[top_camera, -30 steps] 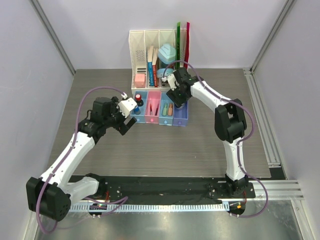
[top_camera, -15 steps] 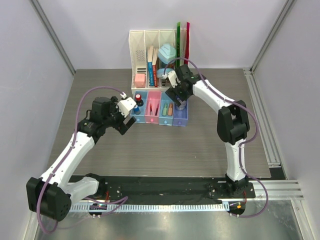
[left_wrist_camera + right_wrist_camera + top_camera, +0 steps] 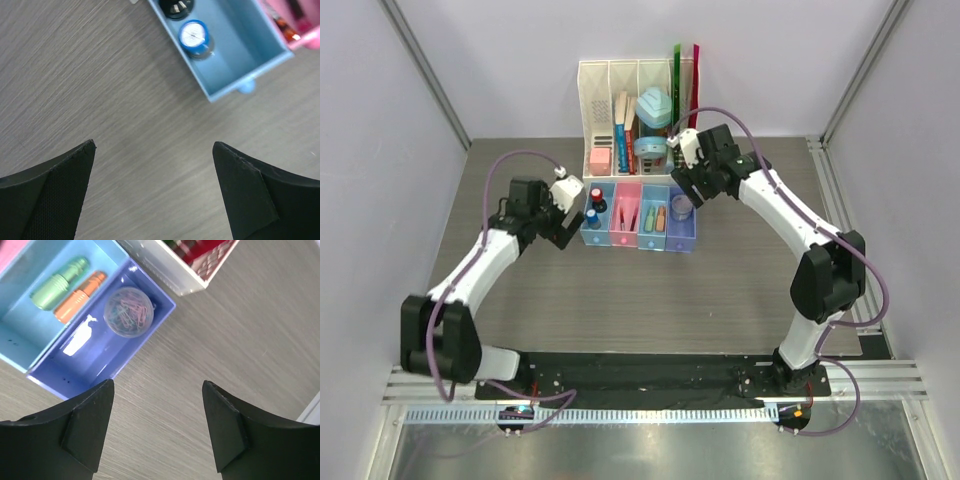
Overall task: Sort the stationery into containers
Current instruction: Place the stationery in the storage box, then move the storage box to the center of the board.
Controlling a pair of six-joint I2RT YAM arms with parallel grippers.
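Observation:
Four joined bins stand in a row: blue (image 3: 601, 236), pink (image 3: 624, 238), light blue (image 3: 649, 240), purple (image 3: 684, 237). The blue bin (image 3: 235, 55) holds a blue-capped cylinder (image 3: 194, 36) and a red-capped one (image 3: 596, 196). Dark-red pens (image 3: 623, 214) lie in the pink bin. Green (image 3: 59, 282) and orange (image 3: 80, 296) pieces lie in the light blue bin (image 3: 20, 330). The clear round tub of paper clips lies in the purple bin (image 3: 100, 355). My left gripper (image 3: 568, 218) is open and empty, left of the blue bin. My right gripper (image 3: 688, 192) is open and empty, over the table beside the purple bin.
A white slotted rack (image 3: 635, 110) with rulers, books and teal items stands just behind the bins; its corner shows in the right wrist view (image 3: 170, 270). Grey walls close in the wood-grain table on three sides.
My right gripper has drawn back and to the right, off the purple bin, where the tub now lies uncovered. My left gripper has shifted back and left beside the blue bin.

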